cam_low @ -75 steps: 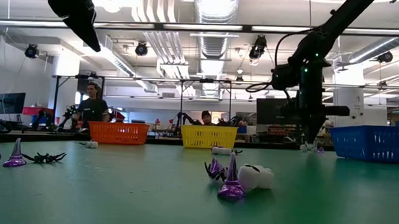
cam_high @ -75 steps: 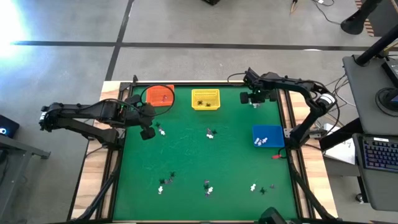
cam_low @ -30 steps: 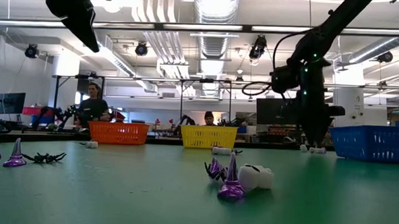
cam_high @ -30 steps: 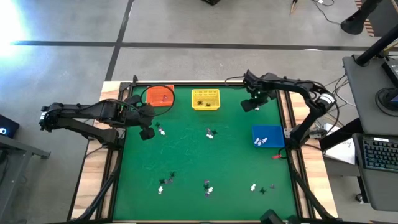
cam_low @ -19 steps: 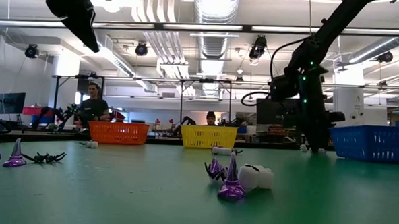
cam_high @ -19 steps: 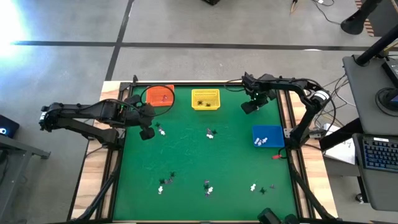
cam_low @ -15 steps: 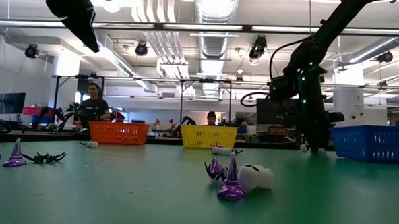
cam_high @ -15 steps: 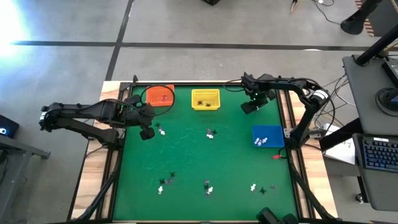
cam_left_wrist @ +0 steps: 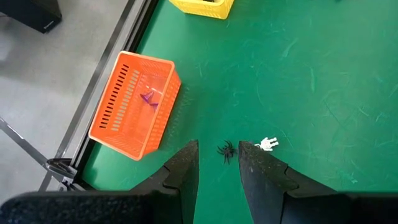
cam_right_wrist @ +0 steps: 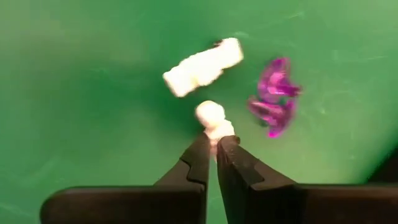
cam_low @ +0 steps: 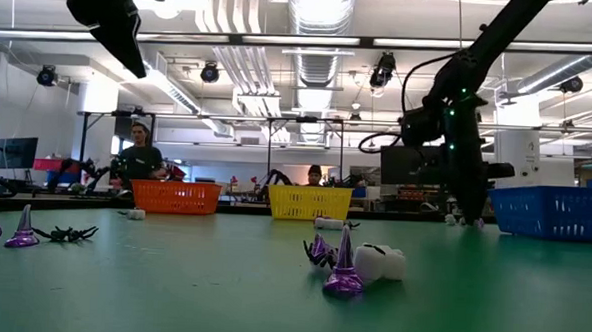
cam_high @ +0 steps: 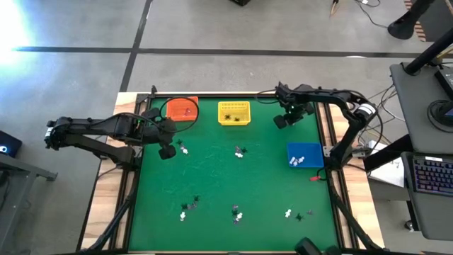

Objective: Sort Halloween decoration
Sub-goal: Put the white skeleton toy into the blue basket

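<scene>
The Halloween decoration lies scattered on the green mat as tiny white, black and purple trinkets. My right gripper is low near the far right corner, shut on a white trinket. Another white piece and a purple trinket lie beside it. My left gripper hovers open above a black spider and a white trinket, next to the orange basket. My right gripper pinches the white trinket between its two fingertips, coming from above and pointing down. The trinket's rounded end sticks out past the tips. Whether it rests on the mat or is lifted, I cannot tell.
The orange basket, with a purple trinket inside, and the yellow basket stand along the far edge. The blue basket is at the right edge. More trinkets lie at mat centre and by the near edge. People stand beyond the table.
My right gripper has come down slightly toward the mat over the trinkets near the far right corner, shifting a little toward the near edge. My left arm has kept still.
</scene>
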Controlling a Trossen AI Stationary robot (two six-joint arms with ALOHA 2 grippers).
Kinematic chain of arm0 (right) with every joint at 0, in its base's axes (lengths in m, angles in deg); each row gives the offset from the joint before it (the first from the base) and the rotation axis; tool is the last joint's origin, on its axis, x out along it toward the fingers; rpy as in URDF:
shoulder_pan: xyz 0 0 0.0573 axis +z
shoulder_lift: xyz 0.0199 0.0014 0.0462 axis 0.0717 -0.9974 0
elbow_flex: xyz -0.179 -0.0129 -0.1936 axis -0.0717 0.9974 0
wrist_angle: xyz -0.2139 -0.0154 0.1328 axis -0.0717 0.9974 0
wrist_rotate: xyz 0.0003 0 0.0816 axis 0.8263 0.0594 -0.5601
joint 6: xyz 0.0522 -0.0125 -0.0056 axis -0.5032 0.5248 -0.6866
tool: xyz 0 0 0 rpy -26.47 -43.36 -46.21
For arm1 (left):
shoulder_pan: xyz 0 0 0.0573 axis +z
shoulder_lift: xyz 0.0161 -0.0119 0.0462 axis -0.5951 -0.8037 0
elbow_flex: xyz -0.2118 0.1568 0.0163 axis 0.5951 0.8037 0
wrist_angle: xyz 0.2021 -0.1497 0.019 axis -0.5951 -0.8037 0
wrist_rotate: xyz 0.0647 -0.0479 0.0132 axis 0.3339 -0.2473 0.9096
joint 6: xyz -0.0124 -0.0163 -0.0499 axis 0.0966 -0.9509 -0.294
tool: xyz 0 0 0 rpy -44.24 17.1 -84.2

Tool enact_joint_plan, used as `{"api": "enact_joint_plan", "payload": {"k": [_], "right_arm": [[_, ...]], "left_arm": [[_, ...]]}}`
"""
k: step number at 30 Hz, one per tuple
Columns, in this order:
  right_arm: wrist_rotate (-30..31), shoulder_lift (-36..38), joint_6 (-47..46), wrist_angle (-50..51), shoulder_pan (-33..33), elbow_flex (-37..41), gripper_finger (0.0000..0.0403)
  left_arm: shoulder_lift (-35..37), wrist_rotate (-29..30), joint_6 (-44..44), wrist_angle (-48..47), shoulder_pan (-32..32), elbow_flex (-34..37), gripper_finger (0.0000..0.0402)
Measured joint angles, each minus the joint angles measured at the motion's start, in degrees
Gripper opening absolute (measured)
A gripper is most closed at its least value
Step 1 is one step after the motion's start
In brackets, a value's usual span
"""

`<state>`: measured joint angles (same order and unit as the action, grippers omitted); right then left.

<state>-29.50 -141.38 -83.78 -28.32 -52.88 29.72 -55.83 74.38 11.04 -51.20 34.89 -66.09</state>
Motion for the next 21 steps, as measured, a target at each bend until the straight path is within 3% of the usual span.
{"api": "enact_joint_plan", "payload": {"k": [10,21], "right_arm": [[-3.5,8.7,-5.1,4.7,1.6,0.0,0.0011],[-6.5,19.9,-13.2,11.8,10.1,0.0,0.0012]], "left_arm": [[0.0,0.0,-0.3,-0.1,0.0,0.0,0.0095],[0.0,0.0,-0.3,-0.1,0.0,0.0,0.0095]]}}
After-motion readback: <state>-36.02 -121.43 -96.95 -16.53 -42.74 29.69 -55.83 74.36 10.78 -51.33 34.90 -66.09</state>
